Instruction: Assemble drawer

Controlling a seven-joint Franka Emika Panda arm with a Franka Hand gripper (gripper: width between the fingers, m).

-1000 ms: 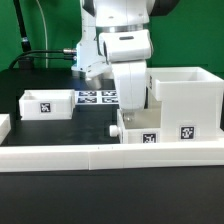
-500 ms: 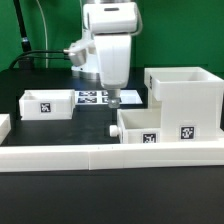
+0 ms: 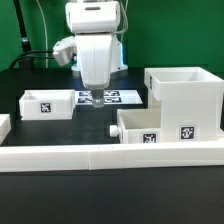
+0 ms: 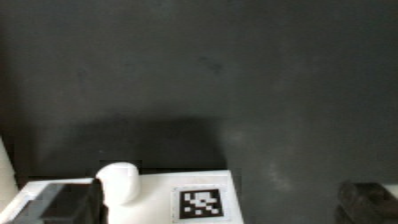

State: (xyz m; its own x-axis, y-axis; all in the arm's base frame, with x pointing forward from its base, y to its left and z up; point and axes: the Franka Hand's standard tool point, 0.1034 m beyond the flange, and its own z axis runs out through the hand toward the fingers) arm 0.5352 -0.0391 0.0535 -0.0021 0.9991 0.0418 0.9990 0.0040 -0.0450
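Hovering fingers (image 3: 88, 96), spread wide, empty

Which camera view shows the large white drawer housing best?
The exterior view: the housing stands almost whole at that view's right, with its open top and front tag clear. The wrist view shows nothing of it.

Bare tabletop (image 3: 85, 125) between far tray (image 3: 45, 104) and knobbed tray (image 3: 132, 130); housing (image 3: 185, 95), border rail (image 3: 110, 152) as barriers.
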